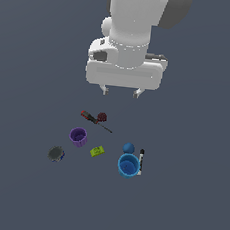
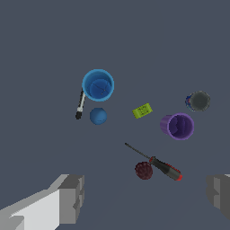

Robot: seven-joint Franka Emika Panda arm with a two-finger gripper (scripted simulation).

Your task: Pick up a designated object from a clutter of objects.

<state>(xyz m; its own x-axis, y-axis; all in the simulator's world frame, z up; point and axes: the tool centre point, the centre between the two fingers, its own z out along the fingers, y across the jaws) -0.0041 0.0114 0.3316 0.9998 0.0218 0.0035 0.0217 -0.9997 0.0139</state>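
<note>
One plain dark-grey bench [image 1: 188, 205] filled the scene w/ no room visible. Pincer [image 1: 121, 92] hung spread wide, holding nothing, above the screwdriver.

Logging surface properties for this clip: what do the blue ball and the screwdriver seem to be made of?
Blue ball: smooth, matte, possibly rubber or plastic; even dark blue with only soft shading. Screwdriver: thin dark shaft, likely metal, and a red-and-black handle that looks like plastic. As simulator renders, both are guesses.
</note>
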